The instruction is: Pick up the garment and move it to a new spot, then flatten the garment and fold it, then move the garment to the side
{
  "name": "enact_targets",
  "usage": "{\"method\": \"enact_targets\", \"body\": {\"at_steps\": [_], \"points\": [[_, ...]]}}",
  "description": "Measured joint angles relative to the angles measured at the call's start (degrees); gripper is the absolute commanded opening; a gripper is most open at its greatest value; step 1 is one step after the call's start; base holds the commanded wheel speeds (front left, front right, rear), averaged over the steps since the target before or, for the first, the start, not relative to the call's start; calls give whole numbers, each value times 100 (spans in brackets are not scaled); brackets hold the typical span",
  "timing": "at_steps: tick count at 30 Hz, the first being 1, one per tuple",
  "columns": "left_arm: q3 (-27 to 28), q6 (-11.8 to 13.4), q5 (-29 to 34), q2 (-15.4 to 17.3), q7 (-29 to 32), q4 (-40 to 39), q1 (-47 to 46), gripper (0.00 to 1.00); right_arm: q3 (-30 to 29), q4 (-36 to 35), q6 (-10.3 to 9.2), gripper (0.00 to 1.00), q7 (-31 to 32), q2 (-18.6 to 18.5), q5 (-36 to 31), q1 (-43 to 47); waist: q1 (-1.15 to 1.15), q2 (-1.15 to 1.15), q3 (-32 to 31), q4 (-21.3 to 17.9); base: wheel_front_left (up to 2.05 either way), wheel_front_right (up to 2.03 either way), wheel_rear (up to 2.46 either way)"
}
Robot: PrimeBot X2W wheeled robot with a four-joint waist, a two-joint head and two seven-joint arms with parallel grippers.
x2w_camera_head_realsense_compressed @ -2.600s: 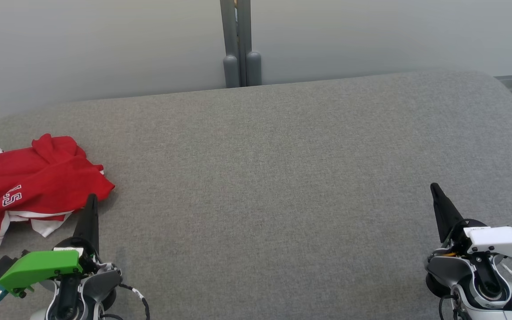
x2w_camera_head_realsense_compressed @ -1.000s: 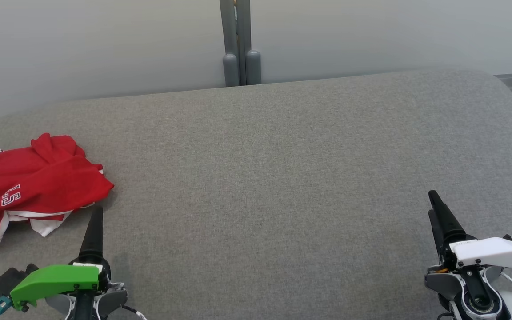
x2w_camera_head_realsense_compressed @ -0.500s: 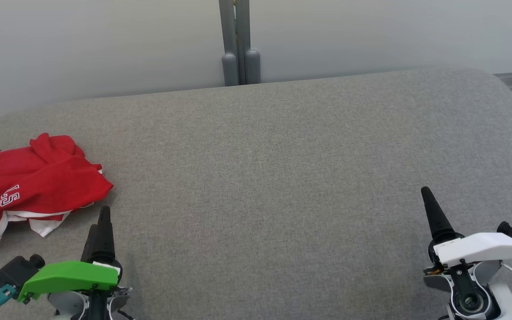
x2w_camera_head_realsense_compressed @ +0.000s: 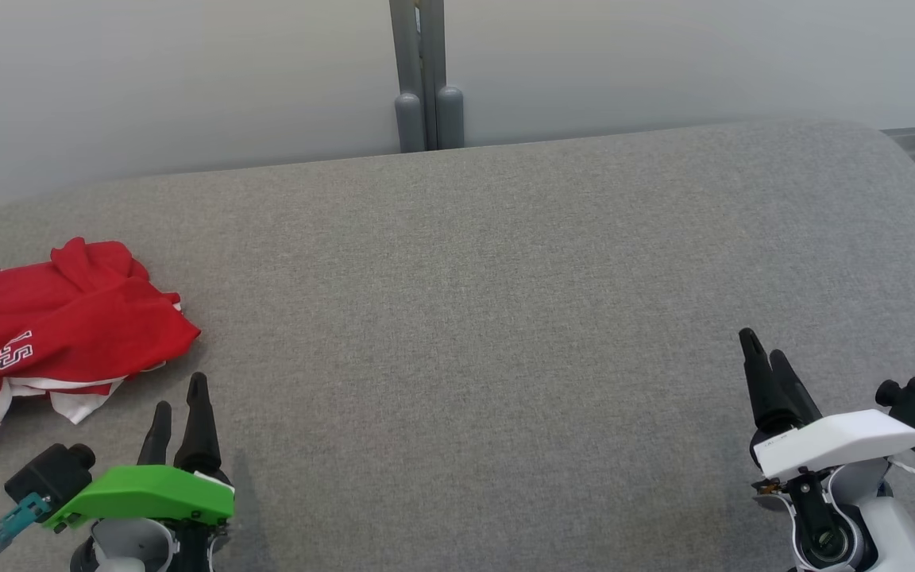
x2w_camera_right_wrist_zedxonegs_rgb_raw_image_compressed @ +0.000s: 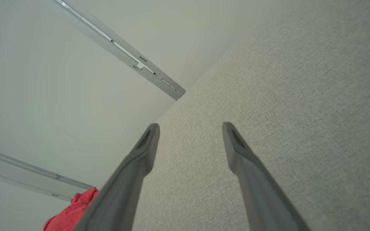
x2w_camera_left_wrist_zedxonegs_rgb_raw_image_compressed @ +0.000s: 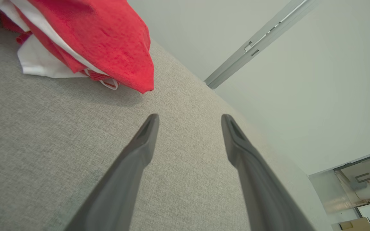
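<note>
The garment (x2w_camera_head_realsense_compressed: pixel 52 334) is a crumpled red shirt with white trim and white lettering, lying at the far left of the grey padded surface (x2w_camera_head_realsense_compressed: pixel 473 318). In the left wrist view the garment (x2w_camera_left_wrist_zedxonegs_rgb_raw_image_compressed: pixel 101 41) fills the upper left, just beyond the fingertips. My left gripper (x2w_camera_head_realsense_compressed: pixel 179 393) sits at the lower left, a little to the right of the garment's near edge, open and empty (x2w_camera_left_wrist_zedxonegs_rgb_raw_image_compressed: pixel 189 118). My right gripper (x2w_camera_head_realsense_compressed: pixel 761 345) stands at the lower right, far from the garment, open with nothing between its fingers (x2w_camera_right_wrist_zedxonegs_rgb_raw_image_compressed: pixel 190 126). A red bit of the garment (x2w_camera_right_wrist_zedxonegs_rgb_raw_image_compressed: pixel 72 211) shows at the right wrist view's lower left.
A pale wall runs behind the surface, with a grey vertical post (x2w_camera_head_realsense_compressed: pixel 423 75) at the back centre. The surface's rounded corners lie at the far left and far right.
Both grippers have rolled about their wrists, so both fingers of each now show side by side. The left gripper shifted slightly right and away from the garment; the garment has not moved.
</note>
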Motion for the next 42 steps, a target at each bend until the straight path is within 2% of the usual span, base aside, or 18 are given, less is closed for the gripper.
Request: {"method": "enact_targets", "body": {"at_steps": [13,42], "points": [[-214,225,981,96,-236,27,68,100,196,-89,0,100,-236,-104,-869,1,0,0,-3,7,0,0,0],[-495,500,2699,237,-654,-33,120,100,427,-42,0,100,-665,-272,-2595,-2,0,0,17,15,0,0,0]]}}
